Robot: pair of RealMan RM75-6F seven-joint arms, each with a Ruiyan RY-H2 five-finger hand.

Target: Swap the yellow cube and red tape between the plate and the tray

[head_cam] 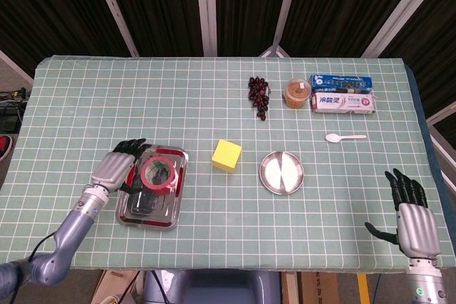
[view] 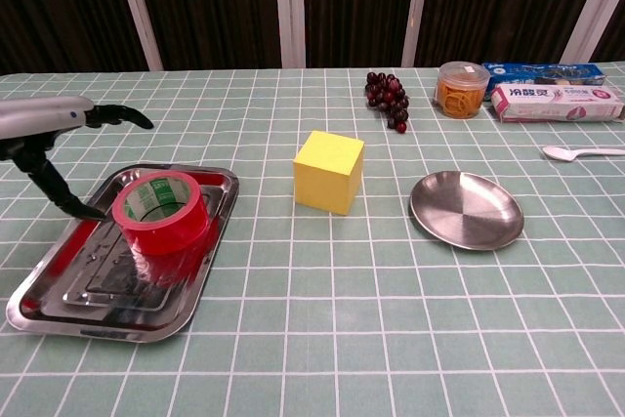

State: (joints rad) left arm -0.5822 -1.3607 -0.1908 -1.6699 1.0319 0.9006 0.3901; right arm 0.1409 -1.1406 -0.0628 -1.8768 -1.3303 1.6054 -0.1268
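The red tape (head_cam: pixel 159 173) lies in the tray (head_cam: pixel 146 216), left of the yellow cube (head_cam: pixel 226 155) standing on the table between tray and empty plate (head_cam: pixel 281 172). The left hand (head_cam: pixel 114 168) hovers just left of the tape, fingers spread, holding nothing. The right hand (head_cam: pixel 415 226) is at the near right edge, spread, empty.

The worktop (head_cam: pixel 107 97) is covered with a pale green cloth ruled in a white grid. Directly on it, at the left, lies a steel tray (head_cam: pixel 144 211); near the middle stands a yellow cube (head_cam: pixel 226 155), with a round steel plate (head_cam: pixel 281 172) just beside it to the right. Along the far edge lie a bunch of dark grapes (head_cam: pixel 258 95), a small lidded jar (head_cam: pixel 296 92) and two toothpaste boxes (head_cam: pixel 343 97) side by side. A white plastic spoon (head_cam: pixel 344 137) lies nearer, below the boxes.
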